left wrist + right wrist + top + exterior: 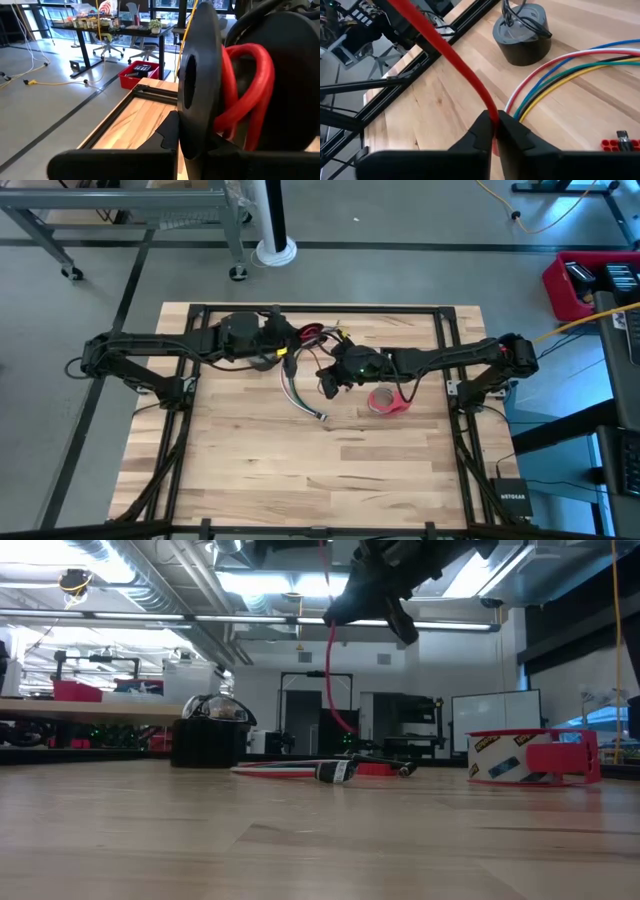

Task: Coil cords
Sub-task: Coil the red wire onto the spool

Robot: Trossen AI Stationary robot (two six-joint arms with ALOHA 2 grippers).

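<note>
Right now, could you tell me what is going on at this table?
The two arms are coiling cords. The right tool is pinched on a red cord and holds it above the table. The left tool is shut beside a red coil. A wire bundle and tape roll lie on the wood.

"NETGEAR" on black box [511,497] (lower right, high view)

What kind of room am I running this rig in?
Most likely a robotics lab or workshop. Beyond the wooden table the low view shows exposed ceiling ducts and a whiteboard; the left wrist view shows a cluttered workbench with office chairs on a bare concrete floor.
</note>
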